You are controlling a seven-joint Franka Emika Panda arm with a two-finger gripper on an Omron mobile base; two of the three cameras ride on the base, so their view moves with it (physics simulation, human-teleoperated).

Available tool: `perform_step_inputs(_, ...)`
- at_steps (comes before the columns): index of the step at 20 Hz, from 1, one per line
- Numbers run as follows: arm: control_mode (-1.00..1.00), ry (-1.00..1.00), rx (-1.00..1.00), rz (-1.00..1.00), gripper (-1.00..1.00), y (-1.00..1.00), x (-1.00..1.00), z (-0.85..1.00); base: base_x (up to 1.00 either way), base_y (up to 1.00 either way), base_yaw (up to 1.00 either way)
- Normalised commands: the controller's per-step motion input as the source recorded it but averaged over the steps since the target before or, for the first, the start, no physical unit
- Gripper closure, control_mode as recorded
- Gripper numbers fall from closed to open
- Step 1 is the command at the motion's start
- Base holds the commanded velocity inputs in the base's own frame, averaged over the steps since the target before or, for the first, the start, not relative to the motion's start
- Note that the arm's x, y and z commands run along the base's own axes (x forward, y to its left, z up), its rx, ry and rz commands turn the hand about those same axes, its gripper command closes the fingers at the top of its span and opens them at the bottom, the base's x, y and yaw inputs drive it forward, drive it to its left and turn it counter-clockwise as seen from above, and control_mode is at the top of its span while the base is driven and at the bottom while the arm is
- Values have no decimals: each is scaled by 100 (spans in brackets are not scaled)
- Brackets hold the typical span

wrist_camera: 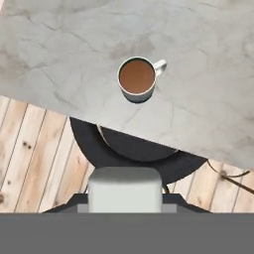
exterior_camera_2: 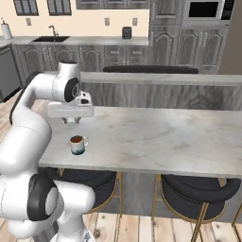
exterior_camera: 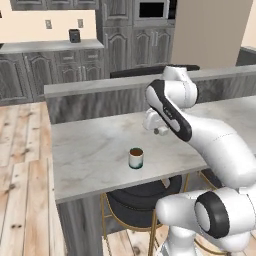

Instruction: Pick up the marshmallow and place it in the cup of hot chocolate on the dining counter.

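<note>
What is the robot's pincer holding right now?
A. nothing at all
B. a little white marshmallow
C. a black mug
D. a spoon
B: in the hand view the pale marshmallow sits clamped in the pincer, above the cup of hot chocolate on the dining counter.

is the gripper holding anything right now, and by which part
Yes, the marshmallow: the gripper is shut on it, its fingers clamping two opposite sides, above the cup of hot chocolate.

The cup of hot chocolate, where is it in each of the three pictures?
Left base view: the small pale cup with the dark brown top stands just below the middle, near the counter's front edge.
Right base view: the cup is left of centre.
Hand view: the cup is up top, middle.
Shared landmark: the light grey marble dining counter.
</note>
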Motion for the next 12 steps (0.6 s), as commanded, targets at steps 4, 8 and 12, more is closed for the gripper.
perform_step_inputs(4,-100,0,0,0,100,2,63,-56,0,0,0)
perform_step_inputs(8,-100,0,0,0,100,1,54,-57,0,0,0)
perform_step_inputs(12,-100,-2,-2,0,100,10,38,-49,0,0,0)
